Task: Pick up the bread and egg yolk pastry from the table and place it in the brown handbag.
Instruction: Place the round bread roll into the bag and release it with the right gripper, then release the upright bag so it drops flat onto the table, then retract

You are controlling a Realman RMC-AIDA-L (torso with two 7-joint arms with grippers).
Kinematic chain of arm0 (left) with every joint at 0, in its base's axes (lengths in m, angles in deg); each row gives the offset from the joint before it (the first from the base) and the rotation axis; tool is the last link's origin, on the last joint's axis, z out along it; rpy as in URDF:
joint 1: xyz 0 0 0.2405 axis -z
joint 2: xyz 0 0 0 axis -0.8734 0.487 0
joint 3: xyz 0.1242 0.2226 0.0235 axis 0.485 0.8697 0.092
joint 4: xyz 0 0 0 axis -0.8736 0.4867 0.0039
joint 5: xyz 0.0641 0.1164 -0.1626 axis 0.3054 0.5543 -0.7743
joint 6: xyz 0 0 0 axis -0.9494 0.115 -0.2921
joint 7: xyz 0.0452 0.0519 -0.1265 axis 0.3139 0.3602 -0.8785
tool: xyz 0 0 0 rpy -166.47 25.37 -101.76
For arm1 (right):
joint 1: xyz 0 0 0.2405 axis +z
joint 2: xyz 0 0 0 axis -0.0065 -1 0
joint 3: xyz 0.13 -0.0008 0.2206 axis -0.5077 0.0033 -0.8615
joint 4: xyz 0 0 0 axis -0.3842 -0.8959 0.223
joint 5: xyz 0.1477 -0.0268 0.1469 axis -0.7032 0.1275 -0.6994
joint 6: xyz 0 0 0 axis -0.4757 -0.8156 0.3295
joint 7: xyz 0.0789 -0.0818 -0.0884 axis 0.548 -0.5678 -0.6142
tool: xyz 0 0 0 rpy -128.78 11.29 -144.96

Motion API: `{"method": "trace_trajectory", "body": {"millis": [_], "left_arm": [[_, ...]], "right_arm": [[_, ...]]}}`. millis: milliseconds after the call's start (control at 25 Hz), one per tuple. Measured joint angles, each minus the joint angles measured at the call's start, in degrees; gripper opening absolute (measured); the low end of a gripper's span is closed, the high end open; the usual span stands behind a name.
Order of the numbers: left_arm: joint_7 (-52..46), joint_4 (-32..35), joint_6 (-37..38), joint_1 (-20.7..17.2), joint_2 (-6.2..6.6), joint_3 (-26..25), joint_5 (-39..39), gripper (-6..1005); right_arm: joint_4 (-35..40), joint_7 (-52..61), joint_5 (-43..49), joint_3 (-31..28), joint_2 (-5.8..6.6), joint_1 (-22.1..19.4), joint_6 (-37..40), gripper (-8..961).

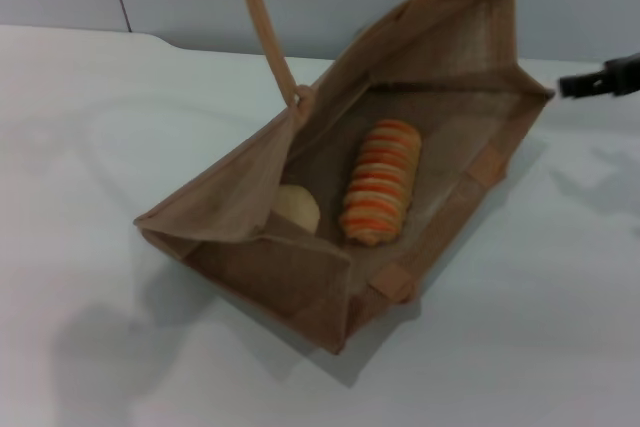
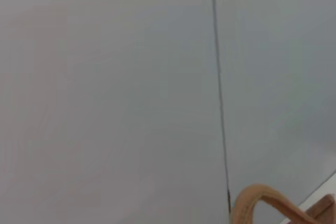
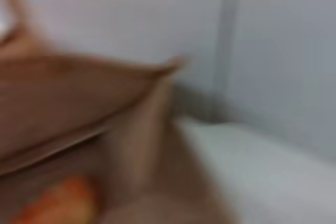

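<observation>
Head view shows me the bread (image 1: 380, 183) lying inside the brown handbag (image 1: 235, 192), on the bag's floor, with its orange and pale stripes facing up. The egg yolk pastry (image 1: 298, 209) is in the bag too, just beside the bread at about 9 o'clock from it, half hidden behind the near wall. The bag stands open on the table (image 1: 90, 147), and its mouth gapes up and toward 5 o'clock. One handle (image 1: 265, 22) arches up at about 11 o'clock from the bread. My right gripper (image 1: 600, 80) pokes in from the edge at about 2 o'clock, outside the bag and apart from its far corner. I see only a dark bit of it, so I cannot tell if that claw is wide or narrow. It does not seem to hold any food. My left gripper does not show anywhere. The left wrist camera sees only the grey wall (image 2: 105, 77) and the top of a handle. I think both foods are in, so the putting-in step looks done. For the next move I would just lift the right arm away, without bumping the bag.
</observation>
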Motion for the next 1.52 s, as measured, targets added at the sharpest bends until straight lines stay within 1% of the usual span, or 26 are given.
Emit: {"method": "trace_trajectory", "body": {"millis": [80,160,280,400,480,600,680,760,960,1200,1280,1400,1440,1480,1520], "left_arm": [[0.0,-1.0,1.1,-0.5,-0.05,0.1,-0.3,97],[0.1,-1.6,2.0,-1.1,-0.07,0.2,-0.7,101],[0.1,-2.2,3.3,-1.9,-0.07,0.1,-1.1,106],[0.6,-3.0,5.5,-2.6,-0.10,0.2,-1.6,111],[2.0,-3.7,7.5,-3.3,-0.14,0.4,-3.1,115],[5.0,-5.3,10.3,-4.6,-0.17,0.3,-7.2,120],[6.5,-6.1,11.3,-5.3,-0.16,0.0,-9.2,123],[7.6,-6.4,11.6,-5.6,-0.09,0.0,-10.1,127],[9.2,-7.7,11.4,-4.9,0.10,0.0,-11.2,136],[9.1,-11.0,11.0,-3.6,0.18,-0.5,-15.0,146],[9.1,-12.1,9.5,-3.1,0.41,-1.1,-17.3,238],[9.6,-15.2,6.4,-1.6,1.29,-3.3,-21.4,375],[10.7,-16.0,6.2,-1.5,1.41,-4.2,-22.4,397],[11.9,-16.5,6.3,-1.7,1.29,-5.1,-23.0,419],[14.6,-16.9,7.2,-2.3,0.66,-6.1,-24.0,440]], "right_arm": [[-0.1,-0.5,-1.1,0.1,-0.19,-1.5,4.8,768],[-0.3,-2.0,-5.0,0.5,-0.33,-3.4,10.2,767],[-0.4,-5.4,-12.7,1.6,-0.53,-5.7,16.1,766],[-0.6,-9.6,-21.9,4.2,-0.64,-7.9,23.8,766],[-0.6,-12.7,-28.1,8.0,-0.75,-9.6,29.5,765],[-0.1,-18.5,-36.6,16.1,-0.86,-12.2,40.4,764],[0.0,-21.1,-40.0,21.6,-0.81,-13.5,47.3,764],[-0.1,-22.1,-42.0,24.9,-0.65,-14.1,51.4,763],[-1.9,-21.8,-42.8,25.1,-0.46,-13.5,52.1,761],[-4.2,-21.7,-42.9,25.0,-0.36,-12.9,51.5,756],[-4.3,-21.7,-42.9,25.1,-0.36,-12.9,50.9,755],[-4.3,-21.7,-42.9,25.2,-0.41,-12.8,50.3,755],[-4.3,-21.7,-42.9,25.3,-0.44,-12.8,50.3,755],[-4.3,-21.8,-43.0,25.5,-0.54,-12.8,50.4,755],[-4.3,-22.0,-43.1,25.7,-0.60,-12.9,50.6,754]]}}
